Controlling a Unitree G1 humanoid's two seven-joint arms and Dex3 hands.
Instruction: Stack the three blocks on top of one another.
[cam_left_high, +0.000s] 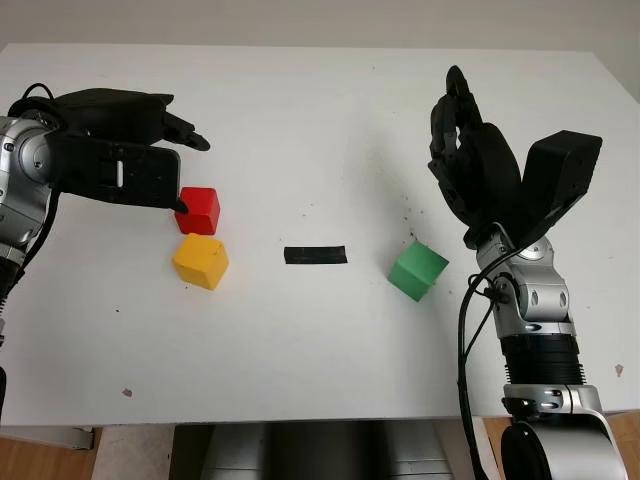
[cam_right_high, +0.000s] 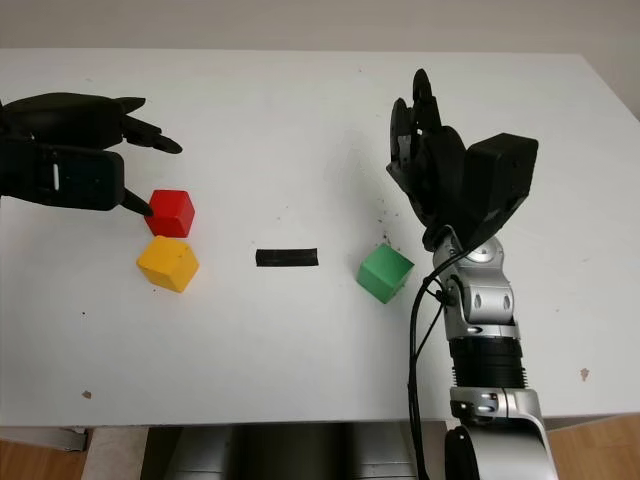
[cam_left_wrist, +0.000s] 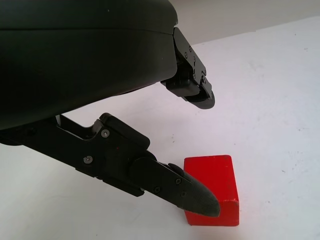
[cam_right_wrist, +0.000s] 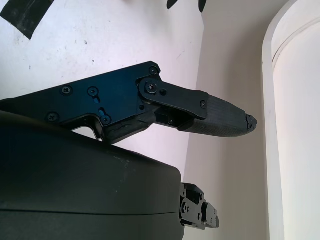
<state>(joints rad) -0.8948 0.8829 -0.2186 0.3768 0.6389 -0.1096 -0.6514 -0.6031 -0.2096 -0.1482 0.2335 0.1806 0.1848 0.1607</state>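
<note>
1. While the left hand hovers near the table's left edge, open and holding nothing, its lower finger reaches down at the red block.
2. The right hand stands raised toward the right edge, fingers pointing at the far edge, open and empty.
3. The red block sits square; the yellow block just beside it and the green block sit turned cornerwise, flanking a black tape strip.

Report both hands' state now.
Left hand: open, holds nothing, at the red block.
Right hand: open, holds nothing, raised behind the green block.
</note>
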